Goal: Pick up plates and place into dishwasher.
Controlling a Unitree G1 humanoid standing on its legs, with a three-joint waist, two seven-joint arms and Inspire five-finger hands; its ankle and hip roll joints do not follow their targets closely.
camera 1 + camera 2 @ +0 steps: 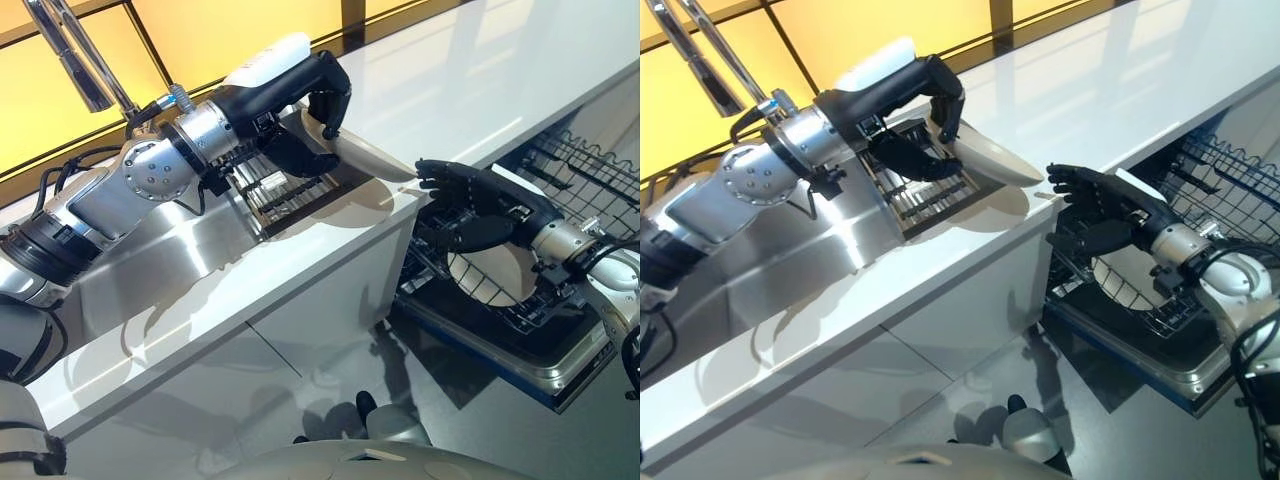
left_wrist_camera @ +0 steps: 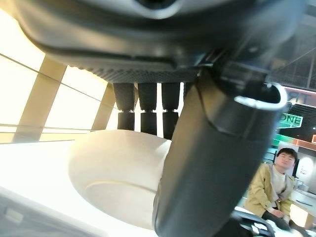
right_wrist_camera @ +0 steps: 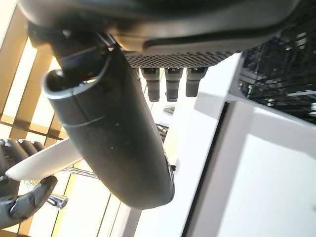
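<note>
Fingers (image 2: 148,111) of the left hand (image 1: 300,100) curl over the far edge of a cream plate (image 1: 368,160), with the thumb pressing its near face, so the plate is pinched between them and held tilted above the bench (image 1: 470,90). In the left wrist view the plate's shallow underside faces the camera, the fingers in a row behind its rim and the thumb crossing in front. The plate hangs over the bench's front edge, its free tip pointing toward the right hand (image 1: 470,205).

That right hand hovers just past the bench edge, fingers straight and spread a little, holding nothing; their tips are very close to the plate's tip, and whether they touch it cannot be told. In the right wrist view the plate's edge shows beyond this hand's thumb.

Below the right hand, the dishwasher's (image 1: 560,370) lower rack (image 1: 510,310) is pulled out, with another pale plate (image 1: 495,275) standing in its wires. Below the left hand sits a steel sink (image 1: 180,250) with a dark wire drainer (image 1: 290,190), and a tap (image 1: 80,55) rises at the back. A seated person (image 2: 271,190) in a yellow-green jacket shows in the left wrist view.
</note>
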